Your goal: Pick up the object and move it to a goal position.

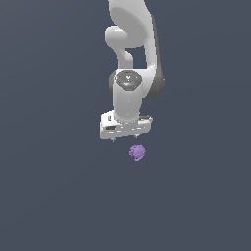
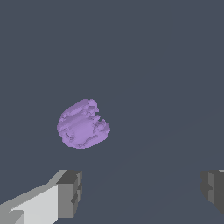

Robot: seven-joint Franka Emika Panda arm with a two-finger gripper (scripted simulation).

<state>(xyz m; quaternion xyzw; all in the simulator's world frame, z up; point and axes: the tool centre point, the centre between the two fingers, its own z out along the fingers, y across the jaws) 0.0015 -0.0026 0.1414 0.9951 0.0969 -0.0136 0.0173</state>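
The object is a small lumpy purple blob (image 1: 138, 152) lying on the flat dark grey surface, just below the white gripper head in the exterior view. It fills more of the wrist view (image 2: 82, 124). My gripper (image 1: 126, 139) hangs above and slightly behind the blob, clear of it. In the wrist view the gripper (image 2: 142, 193) is open, with its two grey fingertips (image 2: 70, 194) wide apart and nothing between them. The blob lies off to one side of the gap, nearer one finger.
The white arm (image 1: 131, 59) rises from the gripper toward the top of the exterior view. The flat dark grey surface (image 1: 59, 186) shows no other objects and no visible edges.
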